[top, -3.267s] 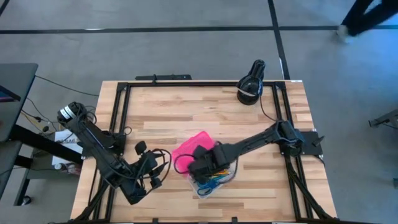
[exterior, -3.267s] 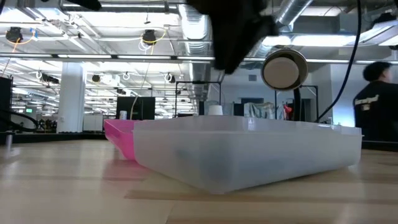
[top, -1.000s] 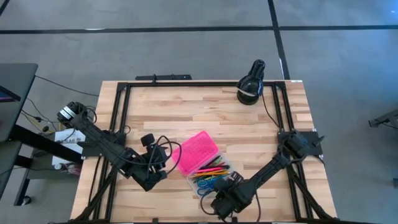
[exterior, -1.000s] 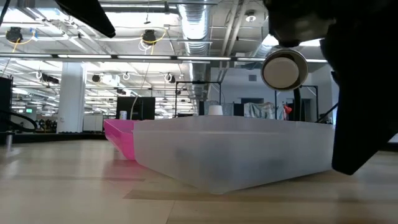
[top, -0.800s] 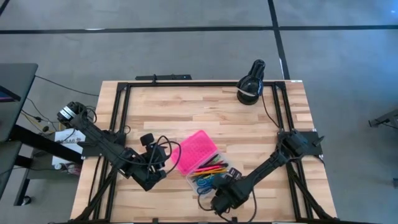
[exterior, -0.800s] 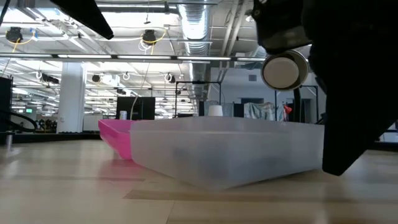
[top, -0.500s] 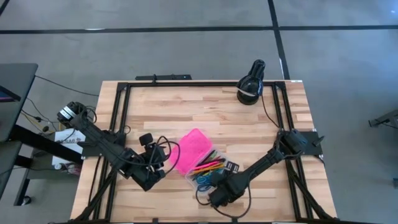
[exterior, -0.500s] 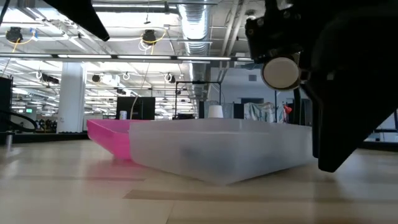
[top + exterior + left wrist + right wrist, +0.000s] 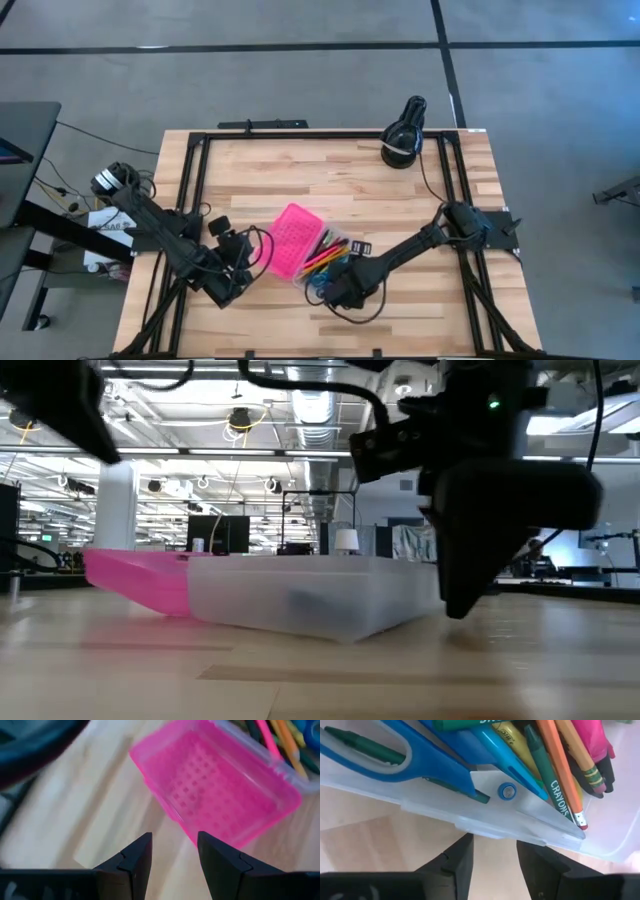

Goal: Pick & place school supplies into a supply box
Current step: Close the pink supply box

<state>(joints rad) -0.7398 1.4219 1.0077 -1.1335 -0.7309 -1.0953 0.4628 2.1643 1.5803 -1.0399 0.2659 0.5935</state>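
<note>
The wooden worktop (image 9: 300, 170) carries the supply box (image 9: 305, 245) a little toward its front edge, lid thrown back flat so that the pink lid (image 9: 282, 240) lies on the left arm's side and the clear base (image 9: 485, 815) on the right arm's side; lying open this way, the base probably serves as a tray into which things can simply be dropped. The school supplies (image 9: 325, 262) are already gathered inside that base: blue-handled scissors (image 9: 405, 755), a green crayon (image 9: 545, 770), an orange pencil (image 9: 567, 760), a blue pen and others, packed side by side along the box's length. The right claw (image 9: 493, 852) hangs just outside the base's outer wall, low to the wood, its fingers apart and holding nothing, which suggests it is nudging or steadying the box rather than carrying a supply. The left claw (image 9: 172, 855) sits just beside the pink lid on the side away from the base, fingers parted and empty, perhaps placed to brace or fold the lid. Well apart from the box, at the worktop's far right corner, stands a black round device (image 9: 403, 135) with its cable; nothing lies between either claw and the box.
</note>
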